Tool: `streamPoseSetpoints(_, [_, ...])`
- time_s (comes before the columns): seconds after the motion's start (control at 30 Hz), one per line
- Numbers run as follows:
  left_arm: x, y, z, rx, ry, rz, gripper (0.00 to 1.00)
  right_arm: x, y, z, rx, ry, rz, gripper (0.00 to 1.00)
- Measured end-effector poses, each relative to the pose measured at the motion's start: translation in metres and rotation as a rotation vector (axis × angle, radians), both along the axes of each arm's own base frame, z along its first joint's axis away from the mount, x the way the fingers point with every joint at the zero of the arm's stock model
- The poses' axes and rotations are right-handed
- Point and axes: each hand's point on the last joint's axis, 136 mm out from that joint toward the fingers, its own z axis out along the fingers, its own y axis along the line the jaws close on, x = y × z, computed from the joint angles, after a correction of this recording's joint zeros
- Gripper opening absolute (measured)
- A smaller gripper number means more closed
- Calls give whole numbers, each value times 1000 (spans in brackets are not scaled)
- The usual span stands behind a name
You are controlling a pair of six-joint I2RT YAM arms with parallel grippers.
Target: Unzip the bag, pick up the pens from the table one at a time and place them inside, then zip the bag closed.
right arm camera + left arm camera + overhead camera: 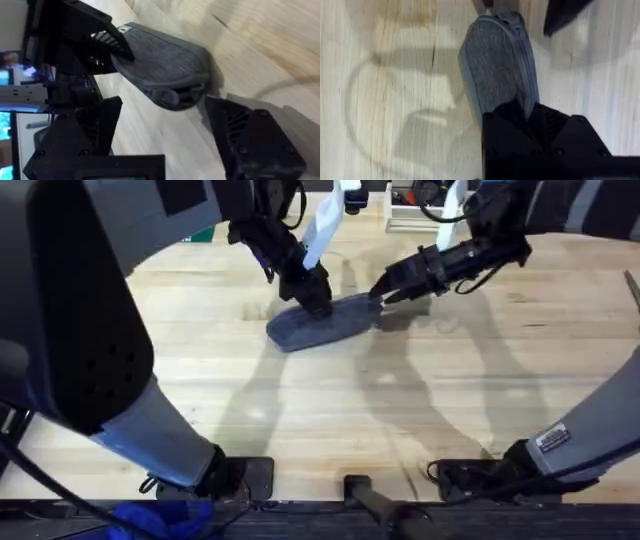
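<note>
The bag (318, 323) is held up above the table (330, 410) beyond its middle, long axis running from near-left to far-right. No pens are visible on the table, and the zipper looks closed, so the task appears near its end. The left gripper (315, 298) grips the bag's middle. The right gripper (383, 292) stands open at the far-right end.

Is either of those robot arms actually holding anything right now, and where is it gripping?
The left tool holds the bag up near its middle. The right tool is open at the bag's zipper end, gripping nothing.
</note>
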Motion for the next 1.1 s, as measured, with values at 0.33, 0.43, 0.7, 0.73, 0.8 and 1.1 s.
streamPoseSetpoints(0.33, [0,0,0,2,-1,0,42,-2,23,0,2,-13,37,991])
streamPoseSetpoints(0.43, [0,0,0,2,-1,0,42,0,23,0,3,-13,29,936])
streamPoseSetpoints(0.7, [0,0,0,3,-1,0,42,3,22,0,-3,3,7,679])
streamPoseSetpoints(0.73, [0,0,0,3,-1,0,42,3,22,0,-5,3,6,636])
streamPoseSetpoints(0.8, [0,0,0,3,-1,0,42,3,21,-1,-6,5,3,565])
streamPoseSetpoints(1.1, [0,0,0,3,-2,0,42,3,21,0,-2,14,-3,295])
